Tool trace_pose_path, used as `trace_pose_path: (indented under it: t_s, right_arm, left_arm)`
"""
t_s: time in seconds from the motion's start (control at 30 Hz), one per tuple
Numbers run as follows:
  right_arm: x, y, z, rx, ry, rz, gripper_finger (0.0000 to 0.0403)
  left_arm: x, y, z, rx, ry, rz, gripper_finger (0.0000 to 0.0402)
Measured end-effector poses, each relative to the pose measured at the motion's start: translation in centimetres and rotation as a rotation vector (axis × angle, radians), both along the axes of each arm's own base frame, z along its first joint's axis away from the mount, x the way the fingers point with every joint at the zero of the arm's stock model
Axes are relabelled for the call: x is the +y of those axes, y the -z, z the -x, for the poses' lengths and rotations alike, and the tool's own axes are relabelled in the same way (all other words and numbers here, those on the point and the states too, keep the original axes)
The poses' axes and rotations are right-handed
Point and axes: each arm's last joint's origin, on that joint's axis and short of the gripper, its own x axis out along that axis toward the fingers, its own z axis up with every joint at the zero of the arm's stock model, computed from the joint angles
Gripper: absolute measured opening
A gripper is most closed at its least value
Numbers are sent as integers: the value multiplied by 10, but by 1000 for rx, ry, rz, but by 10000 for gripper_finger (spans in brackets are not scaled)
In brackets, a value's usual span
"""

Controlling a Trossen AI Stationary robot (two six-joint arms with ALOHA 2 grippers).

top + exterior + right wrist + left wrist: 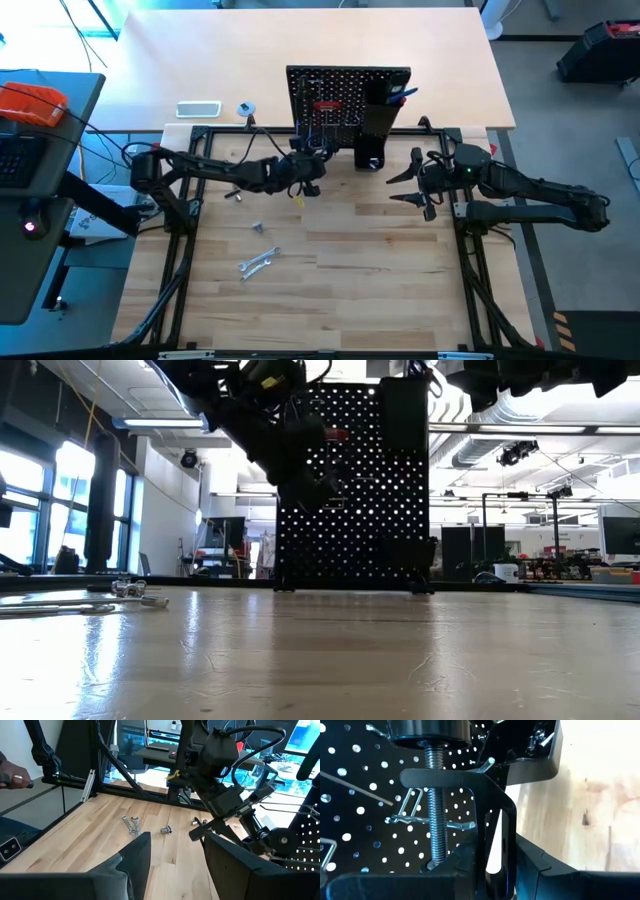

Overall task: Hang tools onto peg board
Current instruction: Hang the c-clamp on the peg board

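Observation:
The black peg board stands upright at the table's far edge, with metal hooks and a tall black box holder. A red-handled tool hangs on it, and a blue one sticks out of the holder. My left gripper is right in front of the board, lifted off the table, and shut on a black C-clamp. My right gripper is open and empty, to the right of the board's foot. Two silver wrenches lie flat on the table. My left gripper holds the C-clamp by the end of its frame nearest the wrist, between the two fingers. The clamp sticks out ahead of the fingers toward the peg board, clear of the table. Its threaded screw and round knob point away from the gripper.
Two small metal pieces lie on the table left of centre. The near half of the wooden table is bare apart from the two wrenches. A person's hand shows beyond the table's left side in the right wrist view.

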Motion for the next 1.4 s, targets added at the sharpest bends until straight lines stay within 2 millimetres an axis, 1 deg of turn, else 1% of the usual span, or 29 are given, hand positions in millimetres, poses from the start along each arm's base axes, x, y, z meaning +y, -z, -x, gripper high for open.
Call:
trace_pose_path:
  t_s: [0.1, 0.2, 0.5, 0.63, 0.73, 0.83, 1.4]
  right_arm:
    - [0, 0, 0, -1, 0, 4, 176]
    - [0, 0, 0, 1, 4, -1, 176]
    - [0, 0, 0, 3, 5, -6, 176]
    - [0, 0, 0, -4, 4, -2, 176]
    - [0, -1, 0, -6, 5, -2, 176]
    - [0, -1, -1, -8, 5, -3, 176]
    - [0, -2, -1, -16, 7, -18, 176]
  left_arm:
    - [-1, 6, -4, 19, -1, -29, 71]
    - [1, 10, -7, 27, -42, -66, 71]
    - [7, 10, -9, 22, -83, -138, 71]
    - [11, 10, -7, 29, -90, -134, 74]
    - [12, 9, -7, 23, -94, -134, 92]
    - [12, 9, -8, 25, -79, -134, 100]
    - [11, 12, -6, 56, -70, -112, 108]
